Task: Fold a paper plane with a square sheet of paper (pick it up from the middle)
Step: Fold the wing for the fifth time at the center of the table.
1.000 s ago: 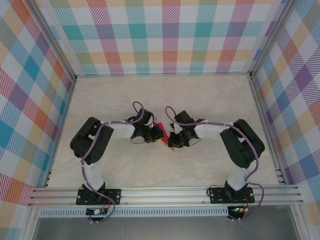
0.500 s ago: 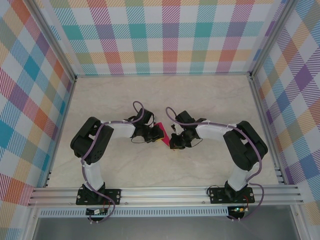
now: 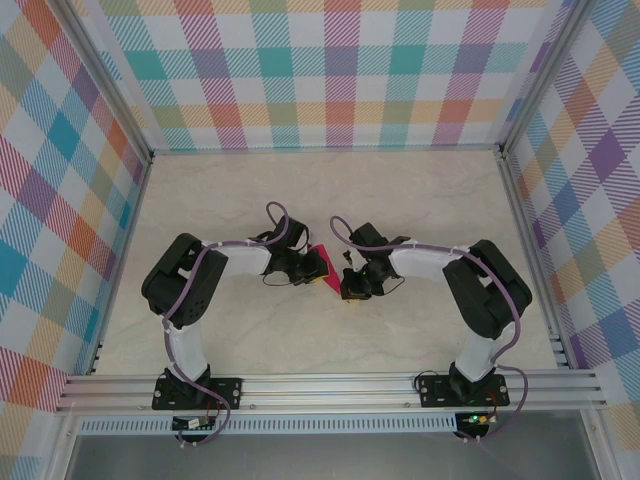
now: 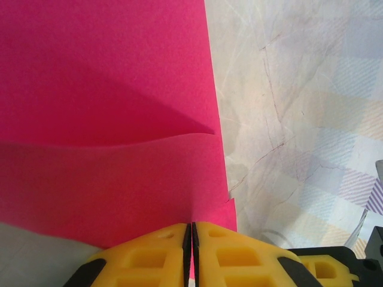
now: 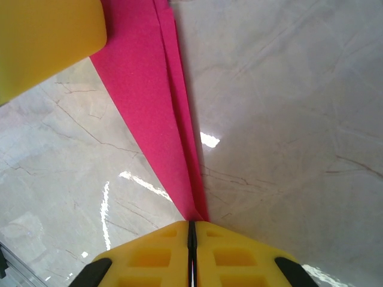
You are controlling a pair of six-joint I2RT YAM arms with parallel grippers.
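There is one folded pink paper (image 3: 322, 256), two arms and two claws. In the top view the paper sits at the centre of the frame, just above the middle of the desk (image 3: 300, 190), a small pink patch between the two wrists. The left arm (image 3: 190, 285) reaches in from the lower left and the right arm (image 3: 485, 285) from the lower right, and their heads nearly meet.

The left claw (image 3: 323, 270) is clenched on the paper. In its wrist view the yellow fingers (image 4: 149, 251) at the bottom of the frame press together with the pink edge caught in the seam. The sheet (image 4: 108, 89) spreads across the upper left, with one curved layer lying over another. The right claw (image 3: 347, 286) is clenched too. In its wrist view the paper (image 5: 149, 89) narrows to a point that runs into the closed seam of the claw (image 5: 191, 236) at the bottom centre. A yellow finger (image 5: 48, 42) overlaps the paper in the upper left corner.

One purple cable (image 3: 275, 215) loops above each wrist, close to the paper. Apart from the arms, the marbled desk is bare towards the top of the frame and on both sides. Checked walls (image 3: 330, 80) close the top, left and right edges, and aluminium rails (image 3: 330, 385) run across the bottom.
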